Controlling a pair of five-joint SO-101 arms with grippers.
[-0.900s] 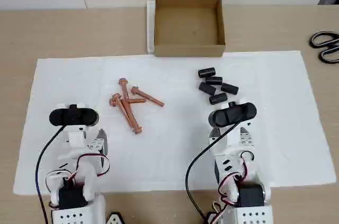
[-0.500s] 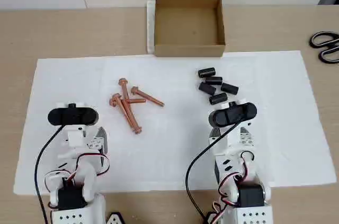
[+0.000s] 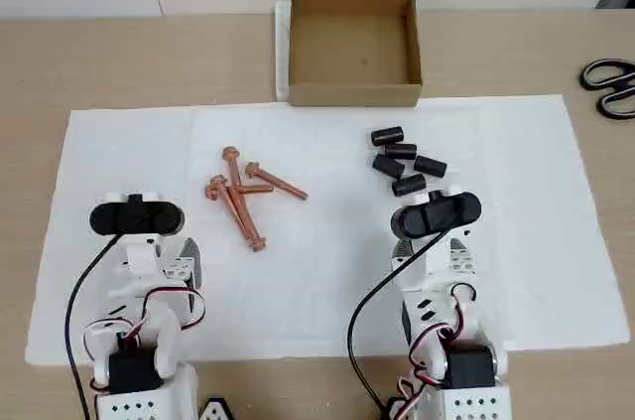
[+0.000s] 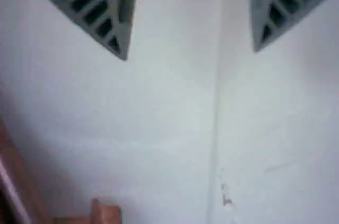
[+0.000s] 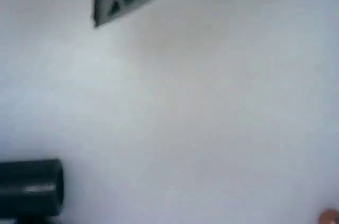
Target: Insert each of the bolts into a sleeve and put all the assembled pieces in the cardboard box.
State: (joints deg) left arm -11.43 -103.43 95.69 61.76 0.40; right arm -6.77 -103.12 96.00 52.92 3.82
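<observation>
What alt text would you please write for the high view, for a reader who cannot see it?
Two robot arms stand at the near edge of a white sheet: the left arm near a pile of copper bolts, the right arm near a cluster of black sleeves. Beyond the sheet stands an open cardboard box; scissors lie at the picture's right edge.

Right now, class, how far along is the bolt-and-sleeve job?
Done: nothing; the cardboard box is empty. In hand: nothing; the left arm's jaws stand open over bare sheet. Left: all the bolts lie piled, the sleeves grouped apart, none joined.
</observation>
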